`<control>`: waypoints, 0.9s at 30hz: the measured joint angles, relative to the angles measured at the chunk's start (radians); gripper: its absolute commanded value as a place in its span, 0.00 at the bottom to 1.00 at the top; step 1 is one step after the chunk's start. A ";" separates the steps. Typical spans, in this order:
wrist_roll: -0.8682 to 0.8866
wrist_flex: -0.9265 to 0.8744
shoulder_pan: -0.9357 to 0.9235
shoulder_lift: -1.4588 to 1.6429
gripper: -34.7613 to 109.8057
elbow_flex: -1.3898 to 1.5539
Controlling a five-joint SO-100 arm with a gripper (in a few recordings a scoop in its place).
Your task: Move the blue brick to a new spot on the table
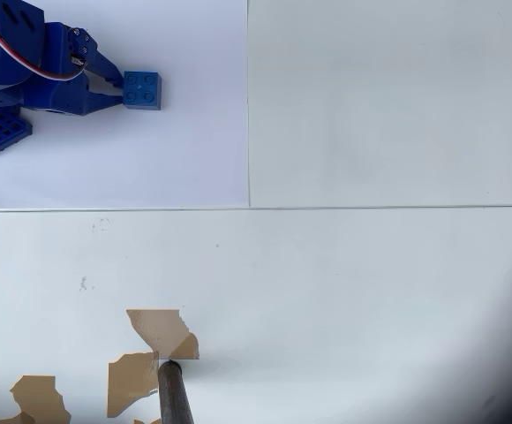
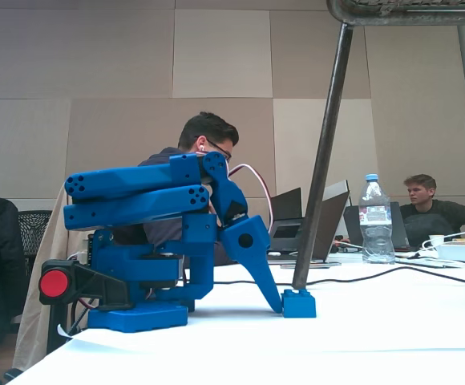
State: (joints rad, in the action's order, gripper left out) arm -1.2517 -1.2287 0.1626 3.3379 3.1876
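A: Arm (image 2: pixel 160 241) construction?
B: Blue plastic throughout; red round knob at the base; red-and-white cable looped at the wrist.
A: Gripper (image 1: pixel 115 88)?
B: Blue, tapered fingers

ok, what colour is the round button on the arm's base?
Red button, clearest in the fixed view.

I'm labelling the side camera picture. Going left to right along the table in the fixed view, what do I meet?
Red knob → arm base → gripper → blue brick → water bottle → white cup.
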 measured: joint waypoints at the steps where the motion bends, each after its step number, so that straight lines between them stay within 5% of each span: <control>1: 0.000 0.000 0.000 0.000 0.24 0.000; 27: 0.000 0.000 -0.018 0.000 0.29 0.000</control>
State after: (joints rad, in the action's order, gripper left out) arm -1.2517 -1.2287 0.1442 3.3379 3.1876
